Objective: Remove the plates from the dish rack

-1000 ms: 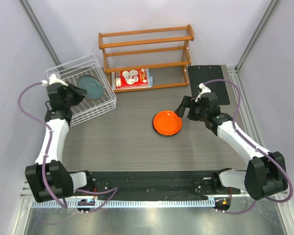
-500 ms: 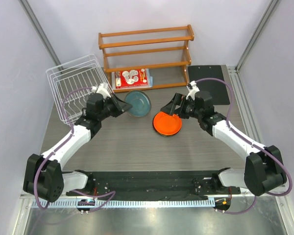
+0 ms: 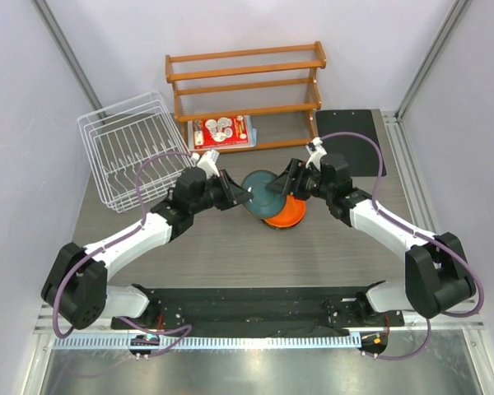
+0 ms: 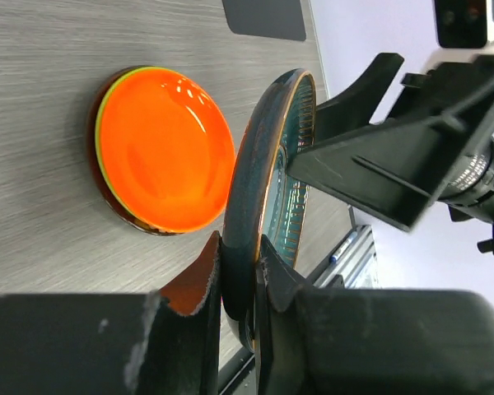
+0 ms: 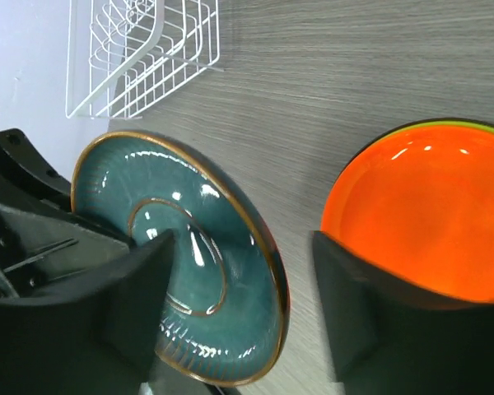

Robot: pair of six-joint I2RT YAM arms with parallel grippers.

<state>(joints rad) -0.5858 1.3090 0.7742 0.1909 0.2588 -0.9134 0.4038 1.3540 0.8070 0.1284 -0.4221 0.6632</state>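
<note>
Moved: the left gripper [image 3: 237, 197] has carried the blue-grey plate [image 3: 262, 194] across to the orange plate [image 3: 290, 214].
Left gripper: pinched on the plate's rim, holding it on edge.
Right gripper [image 5: 239, 247]: jaws apart, straddling the plate; contact is hard to judge.
Dish rack [image 3: 132, 148]: well apart, far left.
Risk: if the left gripper releases before the right closes, the plate drops onto the orange plate.

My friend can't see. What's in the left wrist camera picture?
The left gripper pinches the rim of a blue-grey plate, holding it on edge. The right gripper reaches in with fingers open around that plate's far edge, and an orange plate tops a stack on the grey table beside it.
</note>
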